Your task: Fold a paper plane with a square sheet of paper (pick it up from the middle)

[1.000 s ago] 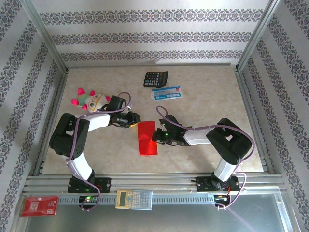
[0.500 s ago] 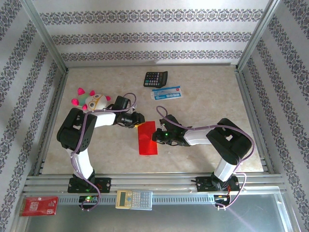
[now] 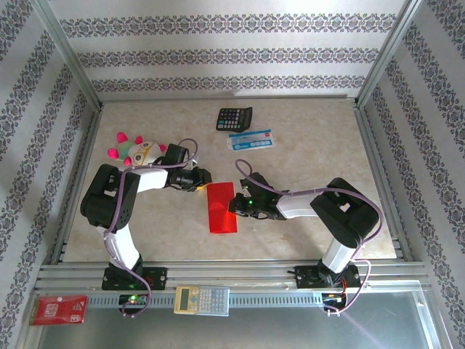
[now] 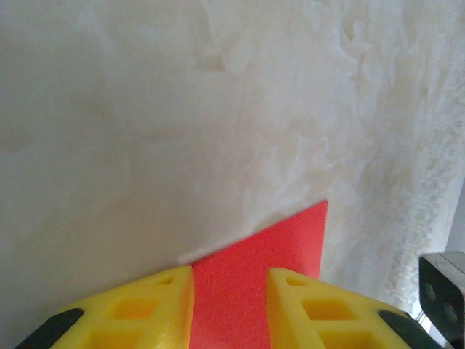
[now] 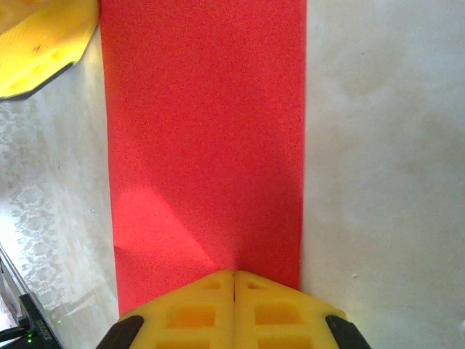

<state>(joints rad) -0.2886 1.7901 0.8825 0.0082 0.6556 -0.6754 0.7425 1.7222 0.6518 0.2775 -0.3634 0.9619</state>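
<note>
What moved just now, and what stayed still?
Hardly anything. The left gripper edged a little toward the red paper, then slid back, and its arm leaned with it. Nothing was grabbed or let go. The paper, the shut right gripper at its edge and the other things on the table stayed put.

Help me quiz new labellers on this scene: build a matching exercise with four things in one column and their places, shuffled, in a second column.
Things
1. black calculator
2. plush toy
3. square sheet of paper, folded
4. red printed packet

Places
A. on the metal frame, near left corner
B. between the left pincer and the right pincer
C. far centre of the table
D. left side of the table

Pairs: 1-C, 2-D, 3-B, 4-A
</note>
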